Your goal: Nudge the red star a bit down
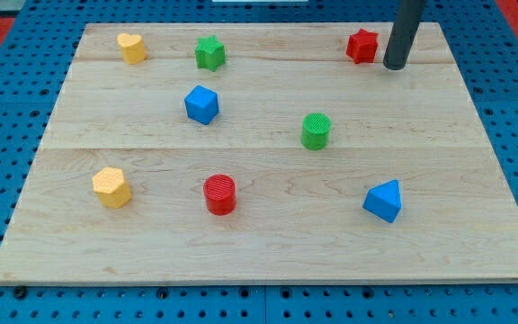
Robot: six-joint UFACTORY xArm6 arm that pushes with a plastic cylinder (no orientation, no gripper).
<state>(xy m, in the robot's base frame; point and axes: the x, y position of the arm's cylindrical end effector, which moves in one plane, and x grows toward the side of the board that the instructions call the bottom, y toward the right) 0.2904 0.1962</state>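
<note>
Pale wood fills the frame: a slatted board (268, 243) laid over blue pegboard (7, 108), eight small blocks scattered across it. My tip (394, 66) stands near the view's top right, just beside the red star (361, 46) on its right-hand side. Whether rod and block are touching or a sliver apart I cannot tell from this angle. The rod is a bare dark shaft; it carries nothing and clamps nothing, only pushes.

The red star sits close to the board's upper edge, well apart from the rest. To its left along the same upper band lie a green star (209, 52) and a yellow block (131, 47), whose shape looks like a heart. Lower, toward the middle, sit a blue cube (201, 104) and a green cylinder (316, 130). Along the view's bottom band rest a second yellow block (111, 187), a red cylinder (220, 194) and a blue wedge-like block (384, 200).

By my reading, the push has not properly begun. The tip is level with or slightly below the star, which suits a sideways shove, not a downward one. To send the star toward the view's bottom I would need the tip on its far, upper side, and little board is left there, so the approach must be tight. The ground just below the star is open, with the green cylinder the nearest thing in that direction, well clear of a short nudge.
</note>
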